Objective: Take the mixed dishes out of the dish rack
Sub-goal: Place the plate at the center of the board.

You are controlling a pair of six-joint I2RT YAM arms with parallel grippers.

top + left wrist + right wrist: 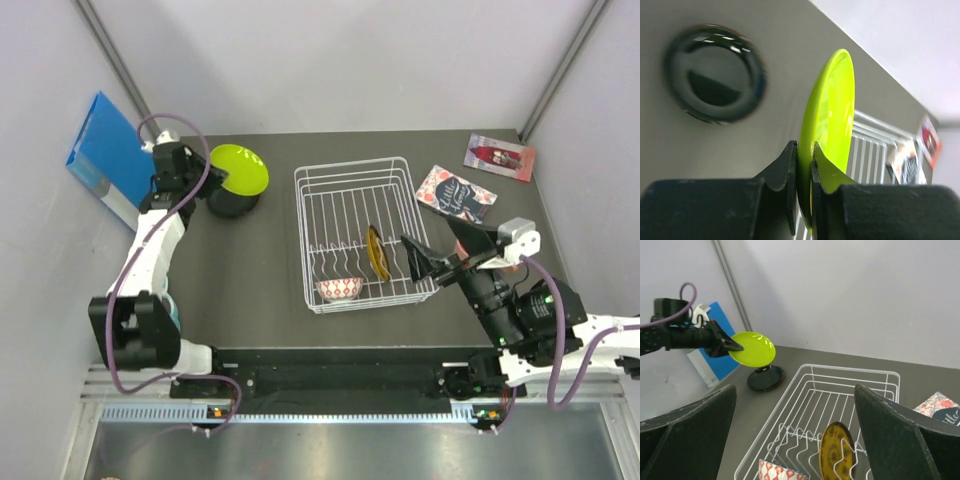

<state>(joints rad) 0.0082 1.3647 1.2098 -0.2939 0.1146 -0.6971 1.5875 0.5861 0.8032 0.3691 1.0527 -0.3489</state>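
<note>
My left gripper (207, 182) (804, 172) is shut on the rim of a lime-green plate (239, 169) (829, 125) (752, 348), held above a black plate (233, 200) (714, 73) (765, 378) that lies on the table left of the dish rack (355, 235) (840, 410). In the rack an amber plate (376, 252) (836, 452) stands upright in the slots, and a small patterned bowl (340, 289) (780, 472) sits at the near end. My right gripper (432, 247) (795, 435) is open at the rack's near right corner, holding nothing.
A blue folder (105, 160) (715, 347) leans against the left wall behind the left arm. Two printed booklets (455, 192) (499, 156) lie on the table right of the rack. Walls enclose the table on the left, back and right.
</note>
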